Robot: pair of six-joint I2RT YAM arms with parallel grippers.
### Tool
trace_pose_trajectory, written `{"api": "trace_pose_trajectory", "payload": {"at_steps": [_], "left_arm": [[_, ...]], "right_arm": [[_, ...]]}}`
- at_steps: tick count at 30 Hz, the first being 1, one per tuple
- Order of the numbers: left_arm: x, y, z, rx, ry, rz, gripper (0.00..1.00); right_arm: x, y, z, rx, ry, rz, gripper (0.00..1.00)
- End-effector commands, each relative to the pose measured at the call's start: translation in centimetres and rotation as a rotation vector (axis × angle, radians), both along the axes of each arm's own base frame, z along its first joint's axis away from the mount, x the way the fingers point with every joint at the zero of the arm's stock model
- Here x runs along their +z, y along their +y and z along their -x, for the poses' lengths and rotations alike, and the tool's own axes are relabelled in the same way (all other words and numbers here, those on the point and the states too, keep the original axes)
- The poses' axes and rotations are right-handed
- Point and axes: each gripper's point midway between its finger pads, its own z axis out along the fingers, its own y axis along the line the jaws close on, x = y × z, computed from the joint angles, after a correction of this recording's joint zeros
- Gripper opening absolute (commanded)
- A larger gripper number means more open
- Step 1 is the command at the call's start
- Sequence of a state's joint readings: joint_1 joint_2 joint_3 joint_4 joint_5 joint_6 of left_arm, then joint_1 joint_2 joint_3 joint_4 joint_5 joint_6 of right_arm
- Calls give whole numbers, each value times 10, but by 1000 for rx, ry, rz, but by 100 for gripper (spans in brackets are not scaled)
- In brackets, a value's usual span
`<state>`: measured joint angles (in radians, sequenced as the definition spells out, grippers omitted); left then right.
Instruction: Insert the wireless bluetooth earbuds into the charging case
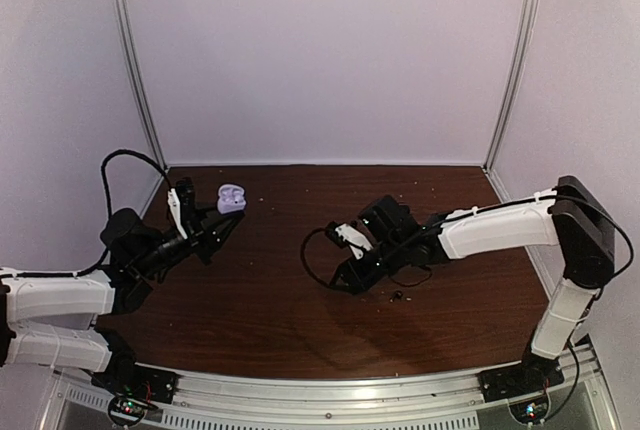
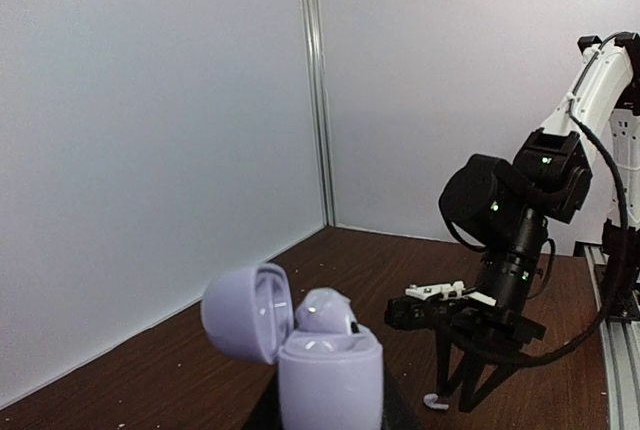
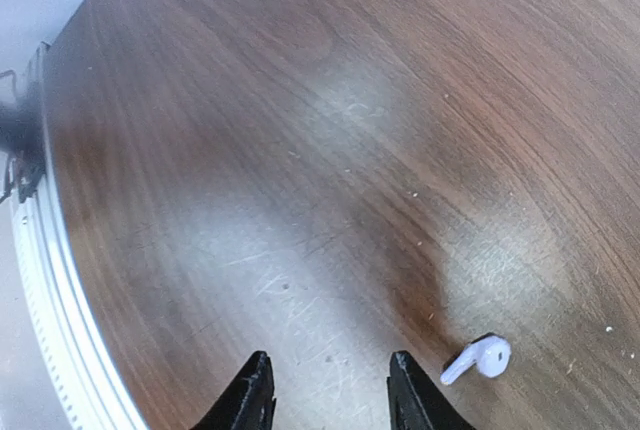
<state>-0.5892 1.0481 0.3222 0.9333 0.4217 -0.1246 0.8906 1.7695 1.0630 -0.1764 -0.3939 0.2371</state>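
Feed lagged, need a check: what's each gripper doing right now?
Left gripper: closed on the charging case.
Right gripper: open, empty, earbud lying beside it.

A dark brown wood-grain table [image 1: 290, 290] is seen here, and it's pretty scuffed up. Fine scratches [image 3: 290, 295] and pale shiny patches [image 3: 350, 100] are spread over its top. Tiny light crumbs [image 1: 262, 193] are scattered along the table's far edge, and a few dark bits [image 1: 400, 297] are left a little right of the table's middle. Plain pale walls [image 1: 320, 50] are set behind the table and on both its sides, joined by metal posts [image 1: 135, 60] at its back corners. A ribbed aluminium rail [image 1: 330, 390] is run along the table's near edge.
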Motion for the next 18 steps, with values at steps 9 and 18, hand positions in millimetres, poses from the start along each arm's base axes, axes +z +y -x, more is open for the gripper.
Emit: {"api": "trace_pose_trajectory", "payload": {"at_steps": [9, 18], "left_arm": [[21, -4, 0, -17, -60, 33, 0], [20, -2, 1, -7, -60, 33, 0]], "right_arm": [[-35, -48, 11, -84, 48, 165, 42], [-57, -53, 1, -136, 37, 212, 43]]}}
